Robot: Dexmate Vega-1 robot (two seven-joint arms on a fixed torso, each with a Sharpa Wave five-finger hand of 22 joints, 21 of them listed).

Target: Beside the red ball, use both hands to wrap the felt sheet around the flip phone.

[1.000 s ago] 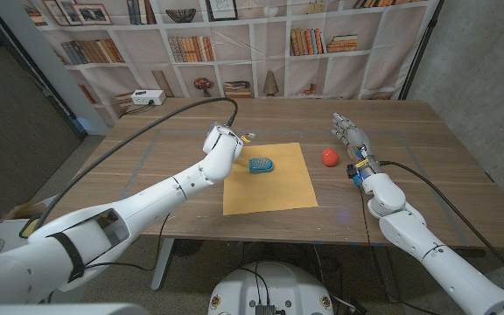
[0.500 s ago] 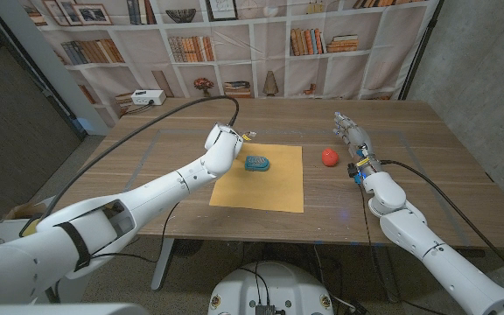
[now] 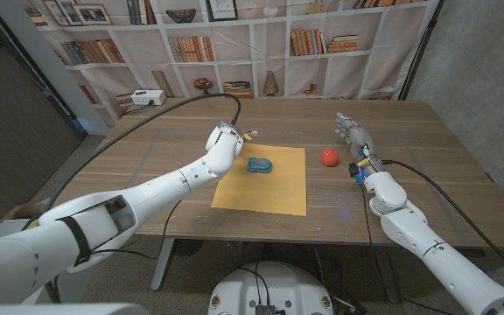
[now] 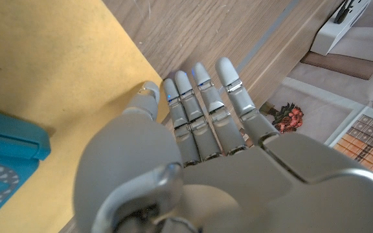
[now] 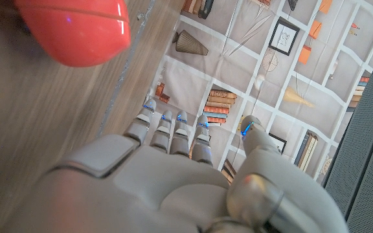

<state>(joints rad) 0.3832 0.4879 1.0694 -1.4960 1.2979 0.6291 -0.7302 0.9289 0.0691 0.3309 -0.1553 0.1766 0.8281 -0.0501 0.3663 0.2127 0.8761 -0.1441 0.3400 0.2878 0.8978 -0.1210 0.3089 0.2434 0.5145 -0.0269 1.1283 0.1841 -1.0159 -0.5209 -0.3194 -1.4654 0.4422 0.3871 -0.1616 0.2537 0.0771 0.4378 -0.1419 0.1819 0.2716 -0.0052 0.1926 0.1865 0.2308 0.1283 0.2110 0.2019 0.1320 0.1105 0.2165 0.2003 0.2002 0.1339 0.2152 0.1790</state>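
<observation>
Sliding felt sheet (image 3: 264, 180) rightward, phone (image 3: 259, 164) aboard

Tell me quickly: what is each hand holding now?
Left hand: mostly closed, at the felt sheet's corner.
Right hand: open, holding nothing.

You have a matt yellow felt sheet (image 3: 266, 179) on a grained wooden table (image 3: 409, 166). The red ball (image 3: 329, 157) looks smooth and slightly glossy; both hands' shells are smooth plastic.
</observation>
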